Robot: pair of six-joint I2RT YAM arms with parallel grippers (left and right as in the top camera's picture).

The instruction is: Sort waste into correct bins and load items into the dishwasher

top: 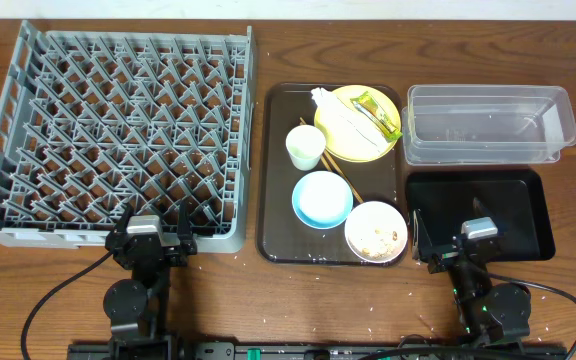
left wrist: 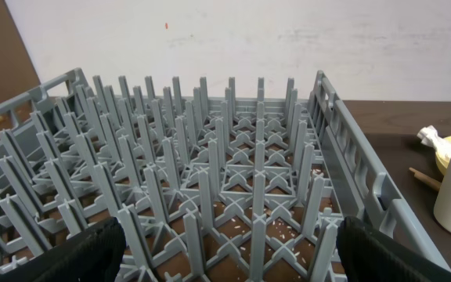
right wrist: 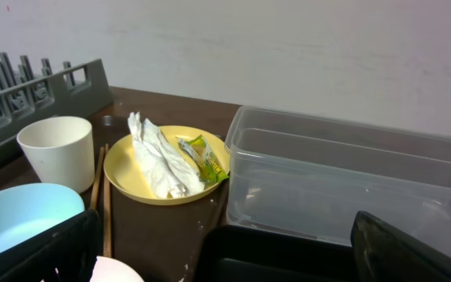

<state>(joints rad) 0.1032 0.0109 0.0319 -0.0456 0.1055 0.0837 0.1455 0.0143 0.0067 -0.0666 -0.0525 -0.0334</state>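
Overhead, the left gripper (top: 156,222) and right gripper (top: 456,240) rest at the lower edge, jaws wide apart and empty. The grey dish rack (top: 118,130) fills the upper left, the clear tub (top: 488,92) and black tray (top: 513,195) the right. The white bowl (top: 375,231) of rice scraps, lower centre, would likely spill if tipped carelessly. Left wrist view: the rack's upright pegs could snag a badly angled dish. Right wrist view: the napkin (right wrist: 159,160) and green-and-yellow wrapper (right wrist: 203,159) lie on the yellow plate (right wrist: 124,176) at centre left, so lifting it first would probably shed them. The wrapper's print is unreadable.
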